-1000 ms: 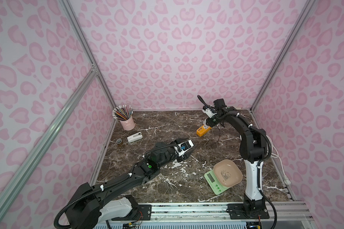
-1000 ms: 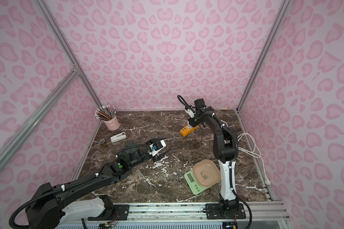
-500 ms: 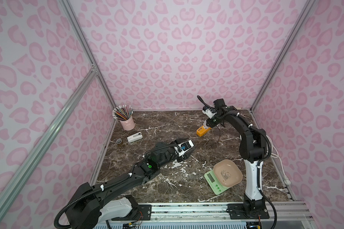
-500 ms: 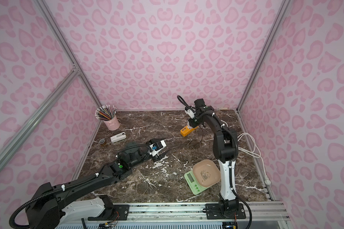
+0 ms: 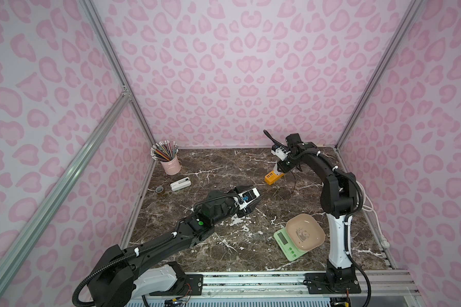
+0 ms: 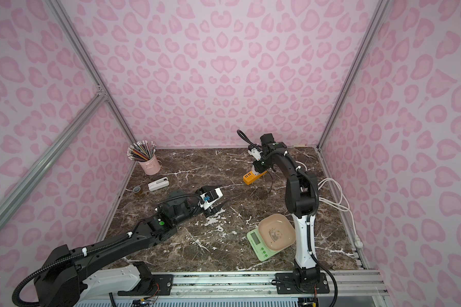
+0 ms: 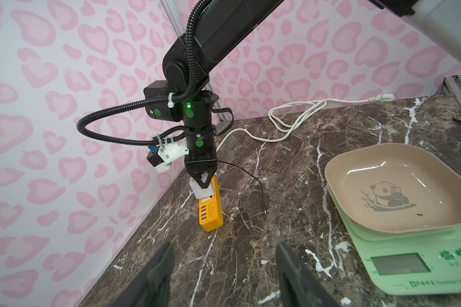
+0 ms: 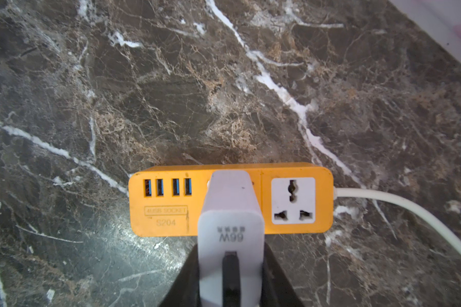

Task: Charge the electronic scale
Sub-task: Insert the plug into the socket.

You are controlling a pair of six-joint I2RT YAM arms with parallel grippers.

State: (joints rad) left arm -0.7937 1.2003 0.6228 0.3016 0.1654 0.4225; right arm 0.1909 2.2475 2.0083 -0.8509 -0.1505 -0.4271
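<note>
The right gripper [image 7: 203, 183] is clamped on the charger [image 8: 230, 226], which sits over the middle socket of the strip [image 8: 165, 212], at about 1 o'clock from the table's [image 5: 224, 164] centre in both top views. The left gripper [image 7: 224, 247] hangs near the centre, its jaws wide and empty. The scale [image 5: 290, 245] lies at 4 o'clock, just beside the right arm [image 5: 338, 239] and well apart from the strip. The cable's [image 7: 261, 191] loose end rests between them.

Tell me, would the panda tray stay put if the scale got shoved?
Likely not: the tray overhangs the scale and seems merely set on top, so it could shift. The flat, low scale should slide, not topple. Both look like light plastic.
</note>
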